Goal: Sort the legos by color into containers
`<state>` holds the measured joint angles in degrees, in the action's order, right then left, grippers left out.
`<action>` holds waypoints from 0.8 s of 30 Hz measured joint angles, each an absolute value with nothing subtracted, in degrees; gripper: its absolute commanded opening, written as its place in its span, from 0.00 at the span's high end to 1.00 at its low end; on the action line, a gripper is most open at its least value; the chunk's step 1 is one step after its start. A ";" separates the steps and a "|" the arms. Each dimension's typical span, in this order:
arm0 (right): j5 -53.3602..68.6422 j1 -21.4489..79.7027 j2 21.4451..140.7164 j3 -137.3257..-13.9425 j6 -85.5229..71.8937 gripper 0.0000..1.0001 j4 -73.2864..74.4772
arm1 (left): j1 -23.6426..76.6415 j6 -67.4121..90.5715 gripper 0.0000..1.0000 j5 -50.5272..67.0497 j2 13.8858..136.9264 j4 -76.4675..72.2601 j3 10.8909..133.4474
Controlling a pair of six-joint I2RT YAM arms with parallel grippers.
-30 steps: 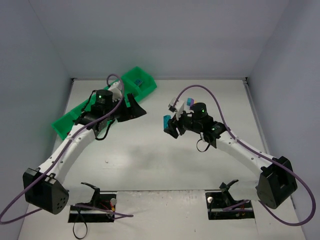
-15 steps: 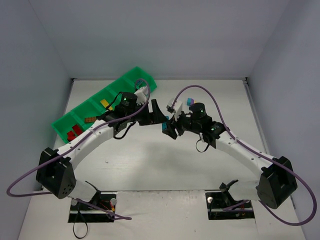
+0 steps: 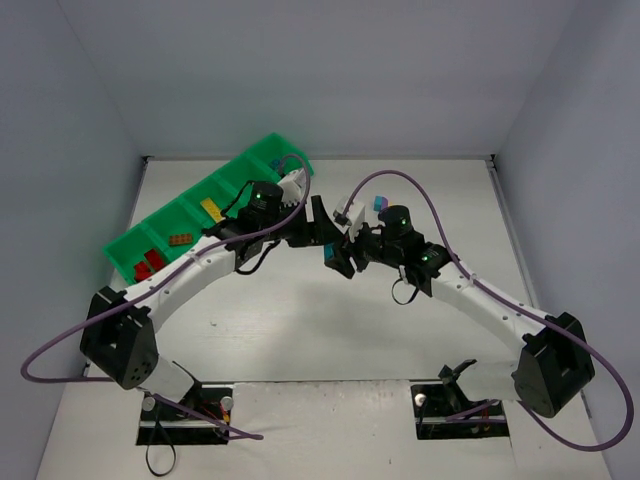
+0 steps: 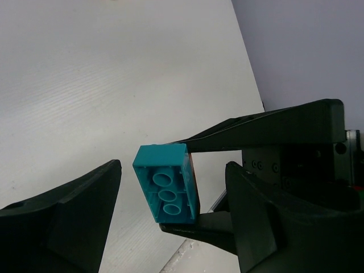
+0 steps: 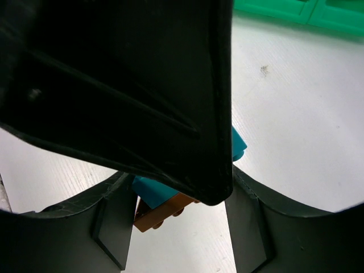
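Note:
My right gripper [image 3: 340, 256] hovers over the middle of the table, shut on a small stack of legos: a teal brick [image 4: 166, 187] with a brown-orange brick [image 5: 164, 214] stuck to it. The stack [image 3: 331, 249] sits between my right fingers [image 5: 114, 227]. My left gripper [image 4: 173, 170] is open and straddles the teal brick, with a gap on each side. One left finger [image 5: 125, 85] fills the upper part of the right wrist view. The green tray of containers [image 3: 124, 256] lies at the far left, holding red [image 3: 150, 263], brown-orange [image 3: 180, 239] and yellow [image 3: 211, 208] legos.
The tray runs diagonally from the left wall toward the back, and its edge [image 5: 284, 8] shows at the top of the right wrist view. Both arms meet mid-table, with purple cables [image 3: 420, 195] looping above them. White walls close in the table on three sides.
My left arm has swung right, away from the tray, until its open jaws sit around the teal brick. The right arm has stayed still with its stack.

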<state>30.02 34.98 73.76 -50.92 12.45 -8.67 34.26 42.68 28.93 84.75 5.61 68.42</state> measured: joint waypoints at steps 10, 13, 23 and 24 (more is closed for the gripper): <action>29.76 34.98 73.80 -51.03 12.60 0.96 -8.51 | 34.83 42.70 0.68 29.43 87.66 5.61 68.53; 28.69 34.98 73.97 -51.05 12.69 0.92 -8.40 | 34.92 43.16 0.90 29.34 87.66 5.30 68.82; 28.21 34.98 73.97 -51.03 12.45 0.25 -8.34 | 34.92 42.04 0.98 29.93 87.66 5.26 68.82; 28.08 34.98 73.97 -51.03 12.32 0.22 -8.34 | 34.92 41.76 0.98 30.02 87.66 5.23 68.82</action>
